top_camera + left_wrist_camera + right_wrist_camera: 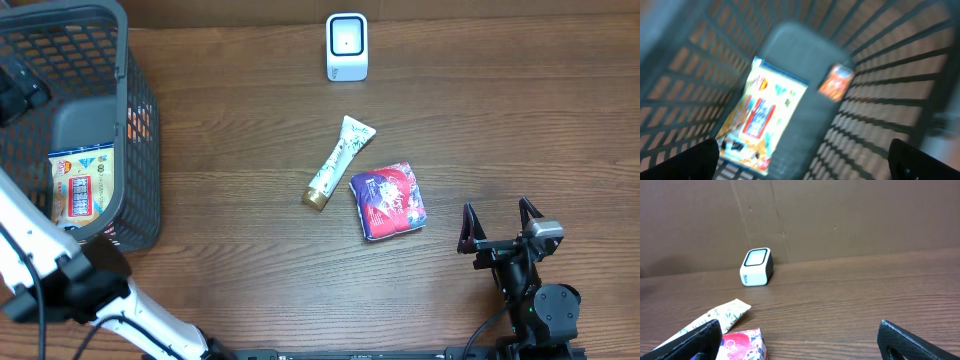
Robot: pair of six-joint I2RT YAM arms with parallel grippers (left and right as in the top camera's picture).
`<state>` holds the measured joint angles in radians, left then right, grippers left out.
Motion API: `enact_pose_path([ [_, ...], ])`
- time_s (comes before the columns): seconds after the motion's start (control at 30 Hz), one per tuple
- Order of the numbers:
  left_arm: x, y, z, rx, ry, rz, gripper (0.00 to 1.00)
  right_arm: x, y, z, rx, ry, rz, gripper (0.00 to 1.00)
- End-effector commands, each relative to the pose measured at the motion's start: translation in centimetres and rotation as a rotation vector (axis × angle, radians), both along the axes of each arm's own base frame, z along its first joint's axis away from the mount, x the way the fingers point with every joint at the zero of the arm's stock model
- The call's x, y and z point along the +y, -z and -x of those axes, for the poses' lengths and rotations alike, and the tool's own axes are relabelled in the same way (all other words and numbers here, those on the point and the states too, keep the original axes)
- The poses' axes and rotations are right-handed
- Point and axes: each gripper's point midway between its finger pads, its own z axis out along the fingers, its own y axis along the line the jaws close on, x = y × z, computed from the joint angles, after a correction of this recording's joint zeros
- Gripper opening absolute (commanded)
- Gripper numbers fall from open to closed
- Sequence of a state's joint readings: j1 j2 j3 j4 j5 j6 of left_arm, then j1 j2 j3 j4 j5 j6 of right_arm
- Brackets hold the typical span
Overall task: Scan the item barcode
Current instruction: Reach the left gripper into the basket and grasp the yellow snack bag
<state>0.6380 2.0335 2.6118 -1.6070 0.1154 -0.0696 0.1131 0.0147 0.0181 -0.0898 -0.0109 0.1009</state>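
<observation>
A white barcode scanner [347,46] stands at the table's far edge, also seen as the scanner [756,267] in the right wrist view. A white tube with a gold cap [339,160] and a red-and-blue packet [388,200] lie mid-table. A colourful flat packet [80,183] lies inside the dark mesh basket [140,150]. My left gripper [805,167] hangs open over the basket, above that packet [762,117], with nothing between its fingers; this view is blurred. My right gripper [498,222] stands open near the front right, empty, right of the red packet [742,345].
A small orange item [836,81] lies on the basket floor beside the flat packet. The basket's mesh walls [880,75] rise round the left gripper. A brown board wall [840,215] backs the table behind the scanner. The tube [715,317] lies ahead-left of the right gripper.
</observation>
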Motion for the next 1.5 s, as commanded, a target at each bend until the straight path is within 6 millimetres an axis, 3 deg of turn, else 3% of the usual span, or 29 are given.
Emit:
enact_pose_path([
  [0.0, 2.0, 2.4, 1.0, 0.145, -0.009, -0.069, 1.0, 0.0, 0.1, 0.0, -0.005, 0.005, -0.001, 1.0],
  [0.13, 2.6, 3.2, 0.4, 0.153, -0.035, -0.07, 1.0, 0.0, 0.1, 0.0, -0.005, 0.005, -0.001, 1.0],
  [0.33, 4.2, 0.6, -0.4, 0.062, -0.101, -0.169, 1.0, 0.0, 0.1, 0.0, -0.005, 0.005, -0.001, 1.0],
  [0.43, 5.5, -3.1, -1.4, -0.056, -0.15, -0.286, 1.0, 0.0, 0.1, 0.0, -0.005, 0.005, -0.001, 1.0],
  [0.6, 7.2, -11.2, -3.5, -0.311, -0.226, -0.509, 1.0, 0.0, 0.1, 0.0, -0.005, 0.005, -0.001, 1.0],
  [0.7, 7.9, -13.8, -3.8, -0.378, -0.286, -0.6, 1.0, 0.0, 0.1, 0.0, -0.005, 0.005, -0.001, 1.0],
  [0.9, 9.3, -13.5, -3.3, -0.347, -0.308, -0.637, 1.0, 0.0, 0.1, 0.0, -0.005, 0.005, -0.001, 1.0],
  [1.07, 10.8, -10.5, -1.5, -0.283, -0.367, -0.548, 1.0, 0.0, 0.1, 0.0, -0.005, 0.005, -0.001, 1.0],
  [1.27, 10.8, -7.5, -1.0, -0.248, -0.34, -0.458, 1.0, 0.0, 0.1, 0.0, -0.005, 0.005, -0.001, 1.0],
  [1.37, 10.1, -7.8, -0.4, -0.26, -0.337, -0.463, 1.0, 0.0, 0.1, 0.0, -0.005, 0.005, -0.001, 1.0],
  [1.47, 9.7, -9.2, 1.3, -0.271, -0.401, -0.494, 1.0, 0.0, 0.1, 0.0, -0.005, 0.005, -0.001, 1.0],
])
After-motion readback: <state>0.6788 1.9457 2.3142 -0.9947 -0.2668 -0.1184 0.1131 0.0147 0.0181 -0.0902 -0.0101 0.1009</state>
